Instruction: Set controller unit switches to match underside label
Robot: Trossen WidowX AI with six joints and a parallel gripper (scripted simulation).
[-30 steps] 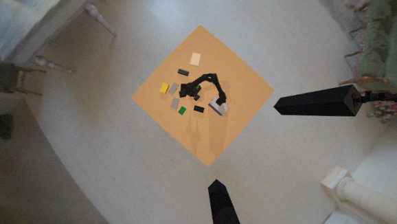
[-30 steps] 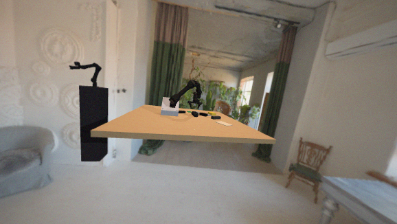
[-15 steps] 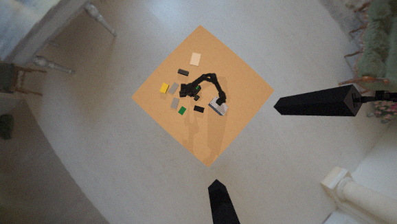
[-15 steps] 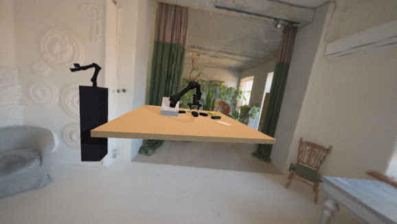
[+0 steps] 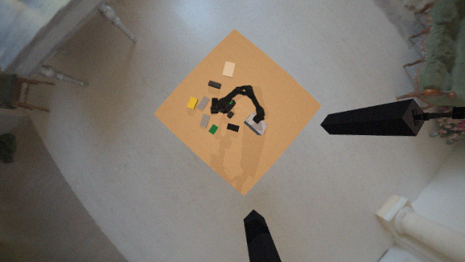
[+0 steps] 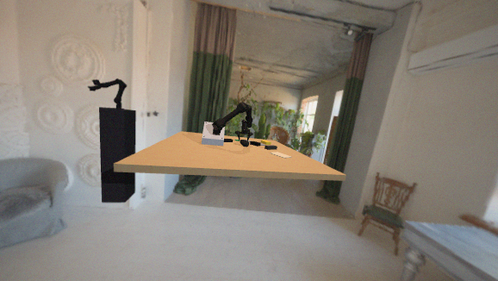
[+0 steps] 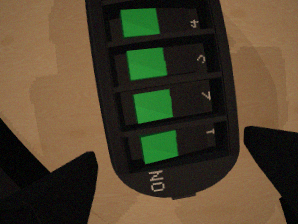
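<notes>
1. A pale floor surrounds the wooden tabletop [image 5: 277, 88] [image 6: 224, 161]; in the top view its corners point up, down, left and right.
2. The controller unit [image 5: 232, 103] [image 6: 245, 143] [image 7: 165, 184] lies switches-up, inward from the left corner. A yellow block [image 5: 192, 103] [image 6: 265, 142] lies nearer that corner, a cream card [image 5: 228, 69] [image 6: 281, 154] towards the top one.
3. The hand [image 5: 228, 109] [image 6: 244, 137] [image 7: 172, 148] is spread wide, pinching nothing, its fingertips either side of the unit's "ON" end. That placing would suit a grip across the narrow body, probably to tip it and read the label.
4. Switches 1 to 4 [image 7: 160, 146] show green ends aligned; which ends are pressed down I cannot tell.
5. The label is hidden underneath, so correct settings cannot be judged here. Closing off-centre could skew the unit or knock a rocker.
</notes>
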